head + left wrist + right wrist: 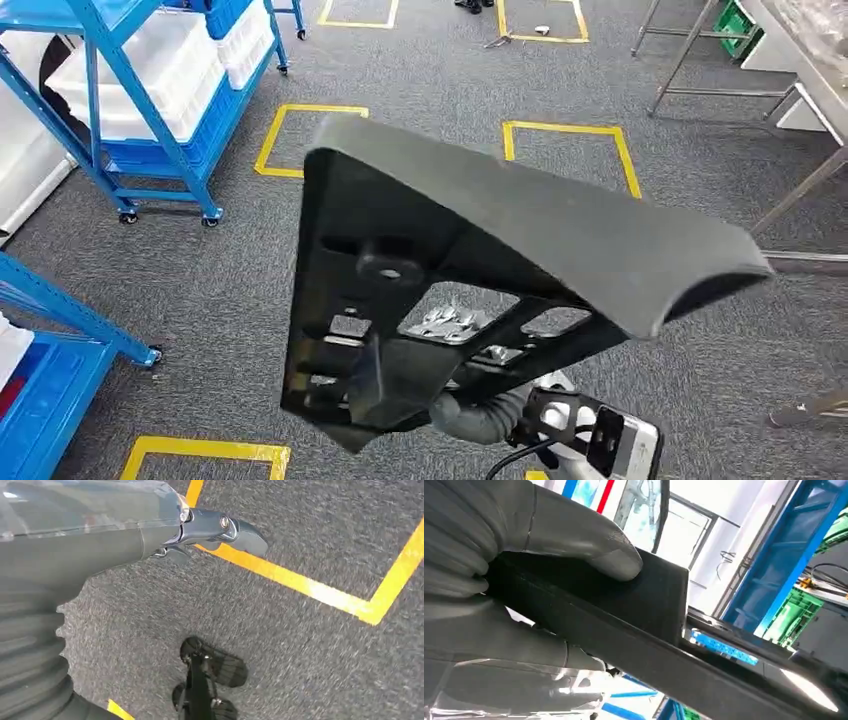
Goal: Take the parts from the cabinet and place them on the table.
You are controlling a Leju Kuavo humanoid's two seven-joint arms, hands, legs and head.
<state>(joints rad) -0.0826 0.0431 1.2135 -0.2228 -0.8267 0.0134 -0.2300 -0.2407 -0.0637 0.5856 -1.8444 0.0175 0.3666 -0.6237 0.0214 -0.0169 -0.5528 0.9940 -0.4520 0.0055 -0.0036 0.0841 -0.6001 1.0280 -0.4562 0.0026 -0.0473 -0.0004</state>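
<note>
A large black plastic part [480, 260], flat with ribs, cut-outs and a curved edge, hangs tilted above the grey carpet in the head view. My right hand [524, 580] grips it at its near lower edge, the thumb pressed on one face of the part [644, 605] and the fingers under it. My right arm [485, 415] rises to it from below. My left hand [215, 527] hangs over the floor, with its dark fingertips stretched out and nothing in it.
A blue wheeled rack [150, 90] with white and blue bins stands at the upper left. Another blue shelf [50, 350] sits at the lower left. A metal table [810, 90] fills the upper right. Yellow tape squares [570, 130] mark the carpet.
</note>
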